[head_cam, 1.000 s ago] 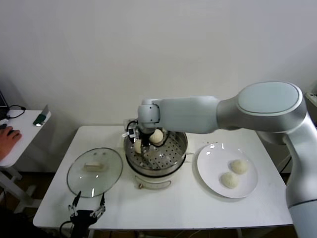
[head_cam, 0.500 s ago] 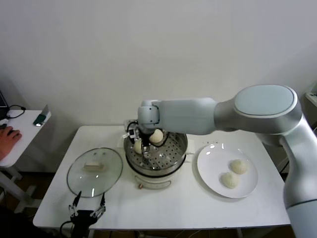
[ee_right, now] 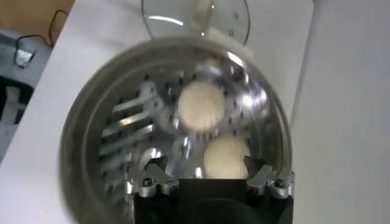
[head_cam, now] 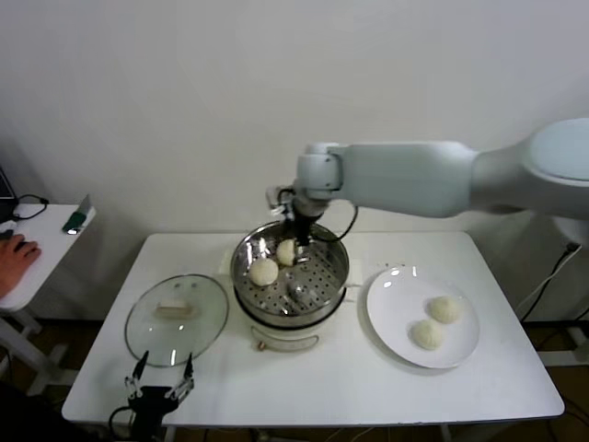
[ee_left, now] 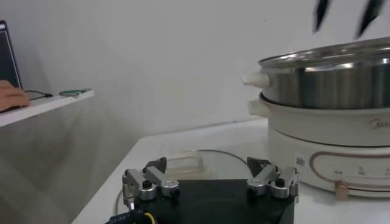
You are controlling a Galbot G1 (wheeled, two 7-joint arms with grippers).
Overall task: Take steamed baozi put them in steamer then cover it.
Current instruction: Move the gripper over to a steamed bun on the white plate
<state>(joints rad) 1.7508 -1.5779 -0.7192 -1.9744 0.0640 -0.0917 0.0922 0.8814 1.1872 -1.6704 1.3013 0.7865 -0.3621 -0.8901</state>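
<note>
The baozi number four. Two lie inside the steamer on its perforated tray: one baozi toward the left side of the tray, the other baozi toward the far side, just beside it. The remaining two rest on the white plate to the right of the steamer: one bun farther back, the other bun nearer the front, close together.

The steamer stands at the centre of the white table on its cream-white base. The cover lies flat on the table to the left of the steamer, handle up, apart from it.

The right gripper hangs above the far rim of the steamer, pointing down. Its fingers are spread apart and hold nothing; in the right wrist view the gripper shows both fingertips clear of the two buns below.

The left gripper sits low at the near left edge of the table, just in front of the cover. Its fingers are parted and empty, as the left wrist view confirms.
</note>
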